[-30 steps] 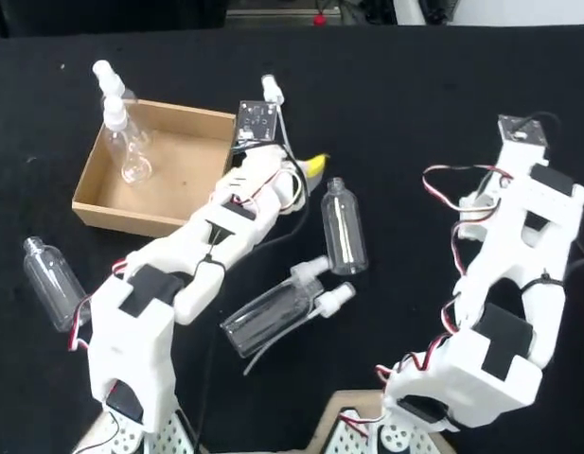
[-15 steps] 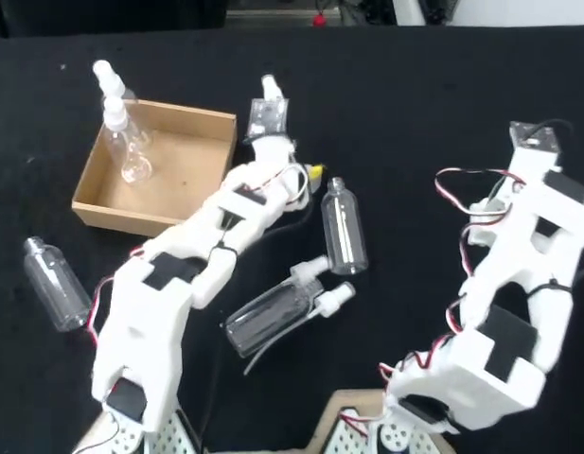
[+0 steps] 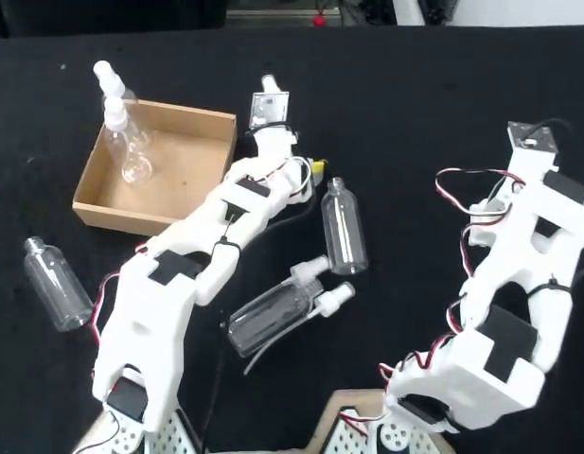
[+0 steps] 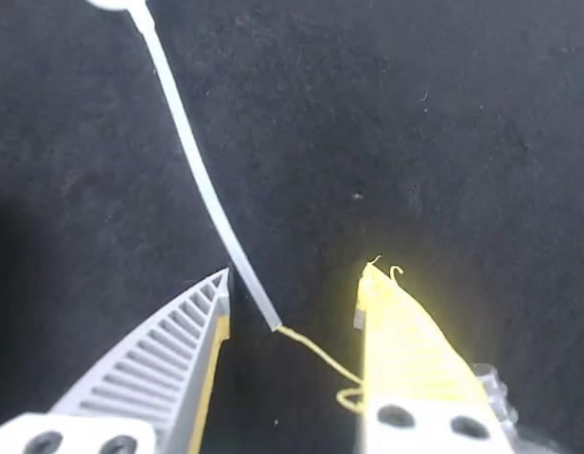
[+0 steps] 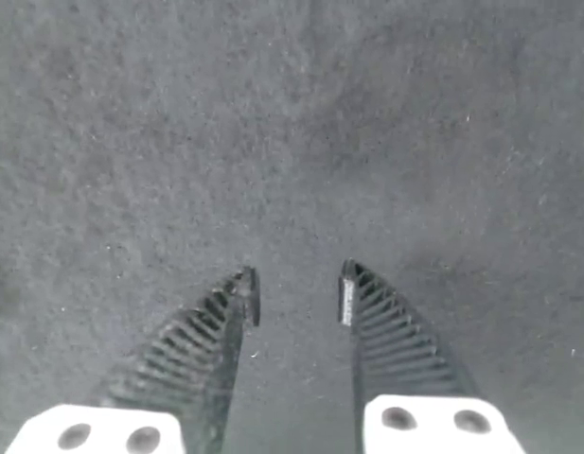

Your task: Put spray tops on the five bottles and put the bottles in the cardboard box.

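left wrist view: left fingers (image 4: pixel 168 369) apart, spray top tube (image 4: pixel 199 175) between.

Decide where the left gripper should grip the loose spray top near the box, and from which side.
Probably its head, from above. The spray top lies flat and its tube is thin, likely to bend or slip. The open left gripper straddles the tube's end, so it could follow the tube up to the head.

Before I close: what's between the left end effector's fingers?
The spray top's tube tip, over bare table, in the left wrist view.
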Controlling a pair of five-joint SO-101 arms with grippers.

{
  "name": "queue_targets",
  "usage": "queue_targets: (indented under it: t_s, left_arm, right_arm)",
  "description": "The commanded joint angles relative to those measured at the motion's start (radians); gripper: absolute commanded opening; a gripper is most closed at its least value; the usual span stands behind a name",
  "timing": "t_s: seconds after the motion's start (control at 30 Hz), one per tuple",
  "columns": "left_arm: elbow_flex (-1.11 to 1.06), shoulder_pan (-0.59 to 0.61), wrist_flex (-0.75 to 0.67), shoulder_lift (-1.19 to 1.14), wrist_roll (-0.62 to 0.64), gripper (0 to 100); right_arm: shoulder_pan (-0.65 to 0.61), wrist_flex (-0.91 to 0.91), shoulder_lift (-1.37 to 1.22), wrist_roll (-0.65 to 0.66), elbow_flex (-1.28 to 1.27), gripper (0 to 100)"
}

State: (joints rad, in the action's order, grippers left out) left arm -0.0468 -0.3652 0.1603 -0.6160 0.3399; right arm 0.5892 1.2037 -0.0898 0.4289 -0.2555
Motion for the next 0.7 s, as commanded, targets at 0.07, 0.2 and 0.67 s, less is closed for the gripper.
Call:
queue_targets:
  t_s: [0.07,0.2,0.67]
  left_arm:
    - [0.041,0.012,-0.054,0.055,0.008,21]
    - [0.054,0.012,-0.061,0.057,0.000,21]
    - [0.097,0.016,-0.058,-0.021,0.006,20]
  right_arm:
    - [0.025,-0.014,0.064,0.008,0.002,14.5]
    - [0.025,-0.014,0.064,0.008,0.002,14.5]
    - [0.025,-0.014,0.062,0.008,0.002,14.5]
